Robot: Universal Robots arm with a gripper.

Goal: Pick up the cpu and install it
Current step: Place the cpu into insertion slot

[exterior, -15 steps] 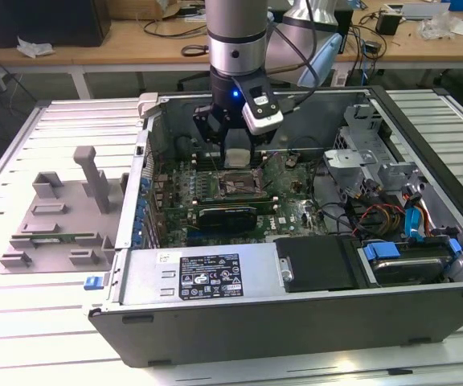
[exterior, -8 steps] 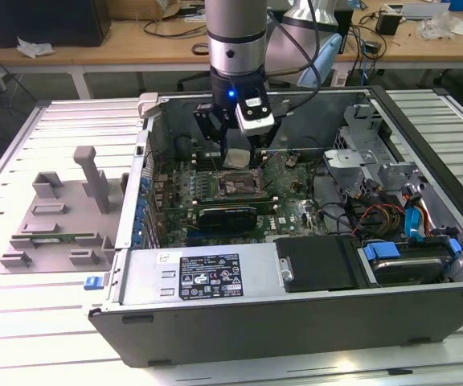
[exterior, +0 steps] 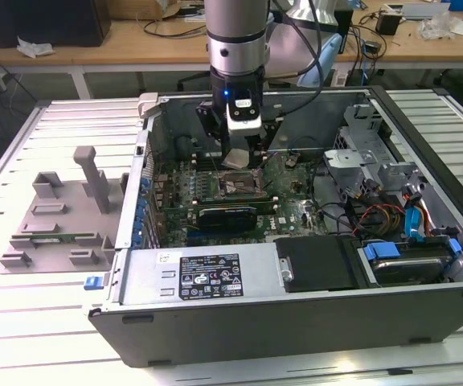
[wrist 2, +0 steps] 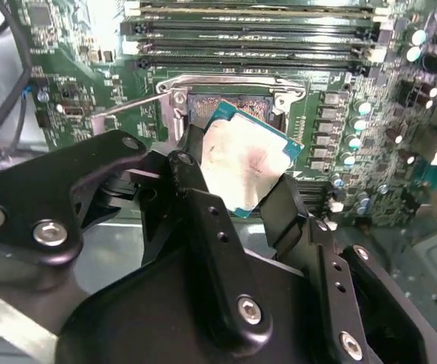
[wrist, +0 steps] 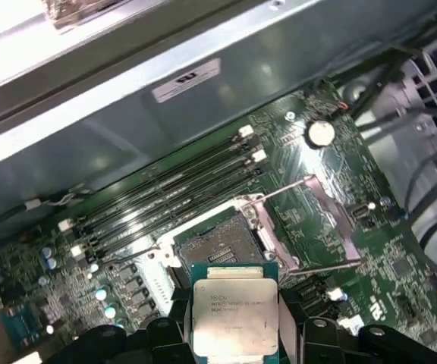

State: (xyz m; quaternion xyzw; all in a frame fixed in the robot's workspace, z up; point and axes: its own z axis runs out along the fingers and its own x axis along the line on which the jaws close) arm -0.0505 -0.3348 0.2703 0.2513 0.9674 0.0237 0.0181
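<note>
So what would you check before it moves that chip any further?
1. Grip on the chip: ok. The claw is shut on the cpu, holding it by two opposite edges.
2. Socket uncovered: ok. The metal frame is flipped aside from the socket.
3. Socket free: ok. No chip sits in it.
4. Chip seated: not ok. It hangs clear of the socket in both wrist views.
5. Chip's corners lined up with the socket: cannot tell.
</note>
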